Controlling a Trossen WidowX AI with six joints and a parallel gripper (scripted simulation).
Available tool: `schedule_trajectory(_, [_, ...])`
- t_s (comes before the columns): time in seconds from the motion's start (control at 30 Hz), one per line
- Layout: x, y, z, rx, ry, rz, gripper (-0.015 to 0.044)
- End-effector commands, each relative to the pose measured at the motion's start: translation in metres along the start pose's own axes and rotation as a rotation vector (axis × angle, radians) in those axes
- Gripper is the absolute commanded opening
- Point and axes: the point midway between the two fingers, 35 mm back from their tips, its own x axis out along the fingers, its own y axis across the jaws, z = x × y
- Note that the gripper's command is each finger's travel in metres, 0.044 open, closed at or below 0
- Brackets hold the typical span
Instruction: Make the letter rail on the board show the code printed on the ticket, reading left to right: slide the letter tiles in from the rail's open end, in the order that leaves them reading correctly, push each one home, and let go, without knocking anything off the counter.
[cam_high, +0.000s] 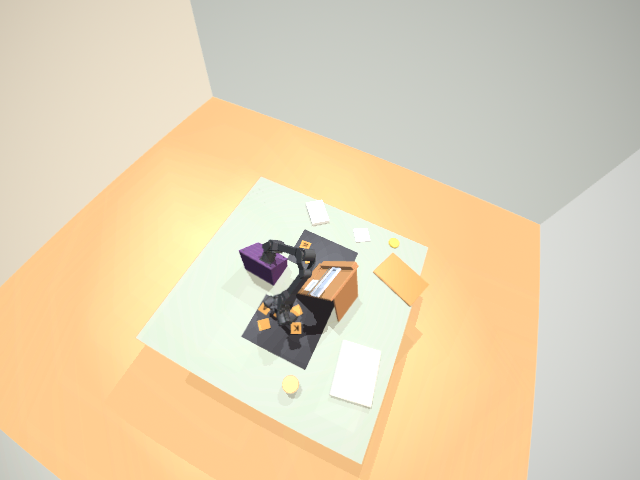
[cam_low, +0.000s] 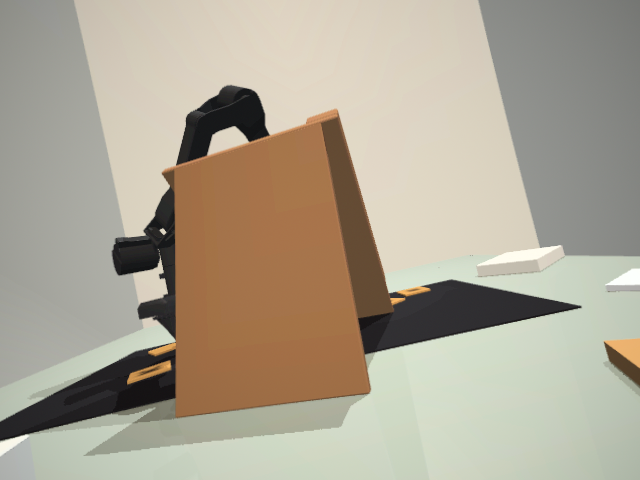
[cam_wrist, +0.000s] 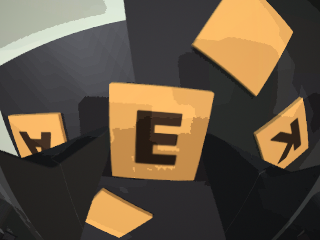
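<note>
My gripper (cam_high: 283, 318) (cam_wrist: 158, 138) is low over the near part of the dark mat, shut on the E tile (cam_wrist: 121, 132), with a fingertip at each side. An A tile (cam_high: 263, 308) (cam_wrist: 37, 131) lies left of the fingers in the wrist view and a K tile (cam_high: 295, 328) (cam_low: 149, 372) (cam_wrist: 283, 137) right. Two tiles without visible letters lie near: one (cam_high: 296, 310) (cam_wrist: 245, 45) at the top right, one (cam_high: 264, 324) (cam_wrist: 117, 212) below. The board (cam_high: 347, 294) (cam_low: 258, 268) leans as a stand; its pale rail (cam_high: 325, 281) faces up. Ticket print is unreadable.
The arm stands on a purple block (cam_high: 263, 266). Another lettered tile (cam_high: 305, 244) (cam_low: 413, 291) lies on the mat's far part. A yellow cylinder (cam_high: 290, 384), a large white slab (cam_high: 355, 374), an orange slab (cam_high: 400, 279) and a white block (cam_high: 317, 212) stand around the counter.
</note>
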Motion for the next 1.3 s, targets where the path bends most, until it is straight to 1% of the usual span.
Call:
schedule_trajectory(0.0, [-0.003,0.000,0.000,-0.003,0.003,0.000,0.0000])
schedule_trajectory(0.97, [-0.019,0.000,0.000,-0.003,0.004,0.000,0.0000])
schedule_trajectory(1.27, [-0.026,-0.014,0.000,0.199,0.020,-0.116,0.0000])
